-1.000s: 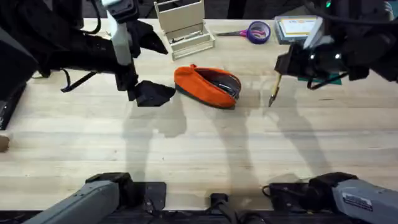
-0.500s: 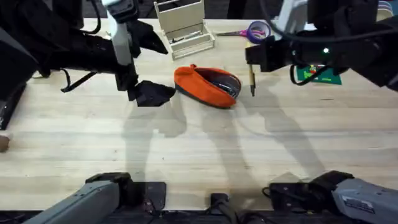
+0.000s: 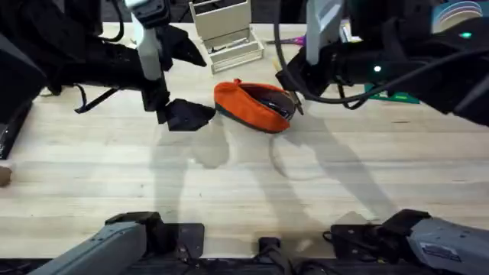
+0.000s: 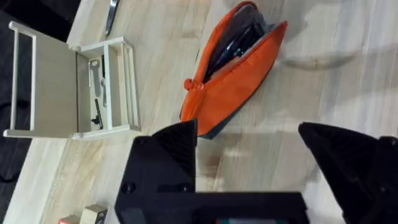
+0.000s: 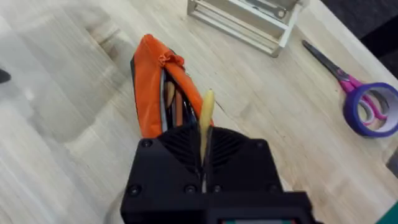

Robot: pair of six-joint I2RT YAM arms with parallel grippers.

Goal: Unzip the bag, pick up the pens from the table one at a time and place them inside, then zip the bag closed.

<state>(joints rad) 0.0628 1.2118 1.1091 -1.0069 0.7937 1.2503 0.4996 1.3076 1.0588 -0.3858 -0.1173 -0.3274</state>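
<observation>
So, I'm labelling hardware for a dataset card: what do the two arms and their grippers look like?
Both arms are black with black cables. The left gripper has broad, wedge-shaped black fingers. The right gripper has a boxy black body with screws, a green light glowing on its arm. The bases are grey, with a label on the right.

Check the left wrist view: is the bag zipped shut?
No. The bag gapes open along its top, showing dark lining and pens already inside.

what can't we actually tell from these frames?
- How many pens are already in the bag: right wrist view shows only slivers in the dark opening.
- Zipper pull: too small in every view.
- Tip of the pen held by the right gripper: overhead, the arm covers it.
- Left gripper: open, holding nothing.
</observation>
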